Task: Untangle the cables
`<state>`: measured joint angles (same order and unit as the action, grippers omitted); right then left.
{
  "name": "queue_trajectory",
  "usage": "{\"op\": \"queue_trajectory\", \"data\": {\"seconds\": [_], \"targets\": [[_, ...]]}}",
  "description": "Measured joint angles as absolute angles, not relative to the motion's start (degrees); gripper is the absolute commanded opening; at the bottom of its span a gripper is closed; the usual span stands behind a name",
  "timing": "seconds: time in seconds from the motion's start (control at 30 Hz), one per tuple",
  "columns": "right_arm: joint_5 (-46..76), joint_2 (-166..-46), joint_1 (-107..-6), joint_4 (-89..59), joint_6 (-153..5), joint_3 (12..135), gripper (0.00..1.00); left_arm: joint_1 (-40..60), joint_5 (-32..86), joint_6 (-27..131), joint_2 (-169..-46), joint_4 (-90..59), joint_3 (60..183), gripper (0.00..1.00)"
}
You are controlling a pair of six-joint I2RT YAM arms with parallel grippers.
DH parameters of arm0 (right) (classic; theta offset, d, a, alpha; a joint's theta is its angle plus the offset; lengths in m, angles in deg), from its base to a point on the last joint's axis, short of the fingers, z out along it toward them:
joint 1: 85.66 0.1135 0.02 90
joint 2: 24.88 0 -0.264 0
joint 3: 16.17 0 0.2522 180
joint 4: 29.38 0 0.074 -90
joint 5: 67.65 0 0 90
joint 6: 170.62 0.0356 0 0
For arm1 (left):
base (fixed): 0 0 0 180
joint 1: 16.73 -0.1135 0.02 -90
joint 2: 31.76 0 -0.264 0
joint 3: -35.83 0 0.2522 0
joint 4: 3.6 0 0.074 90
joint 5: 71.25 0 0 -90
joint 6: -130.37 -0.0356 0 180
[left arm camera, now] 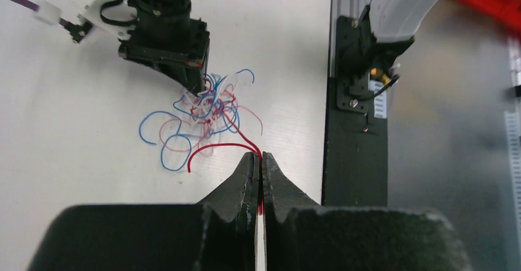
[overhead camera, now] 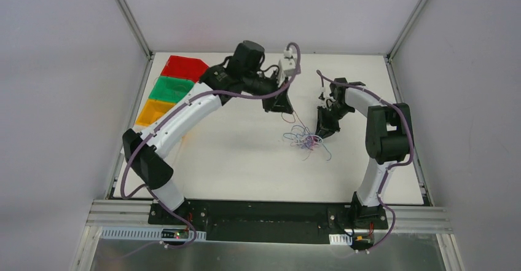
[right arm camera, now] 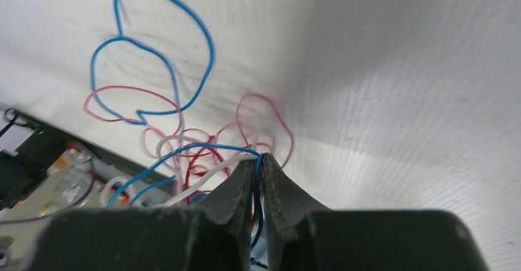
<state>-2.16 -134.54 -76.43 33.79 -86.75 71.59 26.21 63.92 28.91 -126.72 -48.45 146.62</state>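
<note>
The left end effector (left arm camera: 259, 160) has its two fingers pressed together, and a red cable (left arm camera: 253, 150) is pinched at their very tips. From that pinch the red strand runs straight ahead of the fingers and down into the main knot of cables (overhead camera: 304, 141). The knot is a loose snarl of red, blue and white strands lying on the white desk (overhead camera: 246, 166).

The right end effector (right arm camera: 258, 163) meets the knot from the opposite side, its tips down in the far edge of the tangle as seen from the left wrist. Its fingers are all but closed, with only a thin slit between them. A blue cable (right arm camera: 215, 145) runs into that slit and on down between the fingers, so it is gripped there. A white strand passes just to the left of the same fingertips. I cannot tell whether it is caught too.

Beyond the right end effector's tips, wide blue and pink loops lie flat on the desk. The two end effectors stand near each other, with the knot between them.
</note>
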Motion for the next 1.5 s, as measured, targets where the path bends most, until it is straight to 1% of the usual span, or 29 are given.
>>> {"op": "queue_trajectory", "data": {"seconds": [0.07,0.13,0.17,0.27,0.4,0.53,0.67,0.9,1.13,1.17,1.23,1.27,1.3,1.4,1.43,1.5], "targets": [[-0.7,-134.5,-76.4,33.3,-86.9,72.1,0.16,23.8,66.1,31.6,-126.6,-49.7,150.5,0.0],[0.6,-134.9,-76.8,32.8,-87.1,72.1,0.25,21.0,68.2,35.1,-126.6,-50.4,155.3,0.0],[1.4,-135.0,-76.9,32.7,-87.3,72.1,0.27,19.8,68.9,36.5,-126.6,-50.7,157.6,0.0],[2.7,-135.3,-77.6,32.6,-87.6,72.1,0.27,15.6,71.0,41.2,-127.0,-50.8,166.7,0.0],[2.4,-135.4,-78.8,32.7,-87.7,72.2,0.23,10.0,72.9,48.2,-129.6,-50.9,181.7,0.0],[1.9,-135.4,-79.4,33.1,-88.0,72.2,0.23,5.6,74.5,57.3,-132.9,-48.9,192.2,0.0],[2.4,-135.5,-79.6,33.2,-88.6,72.2,0.27,0.6,75.0,66.3,-134.8,-42.9,194.9,0.0],[4.5,-136.8,-81.8,34.1,-89.8,72.2,0.28,-8.0,73.6,74.5,-135.2,-34.8,196.5,0.0],[3.0,-136.8,-82.4,34.2,-89.9,71.9,0.28,-17.1,74.1,79.8,-134.7,-33.7,196.5,0.0],[2.6,-136.8,-82.4,34.2,-89.9,71.9,0.29,-18.4,74.1,80.4,-134.7,-33.8,196.5,0.0],[2.1,-136.8,-82.4,34.2,-89.9,71.9,0.37,-21.2,74.0,81.7,-134.7,-33.7,196.5,0.0],[2.0,-136.8,-82.4,34.2,-89.9,71.8,0.39,-22.6,73.9,82.2,-134.6,-33.5,196.5,0.0],[2.0,-136.8,-82.5,34.2,-89.9,71.8,0.35,-24.0,73.7,82.8,-134.4,-32.9,196.5,0.0],[2.1,-136.8,-82.9,34.2,-90.1,71.8,0.08,-27.1,72.3,83.5,-133.5,-32.0,196.5,0.0],[3.3,-136.8,-83.1,34.2,-90.6,71.7,0.0,-27.9,71.0,83.5,-133.0,-31.0,196.5,0.0],[4.5,-136.8,-84.1,34.6,-91.3,71.3,0.0,-30.0,68.6,83.5,-131.2,-28.0,195.6,0.0]]}}
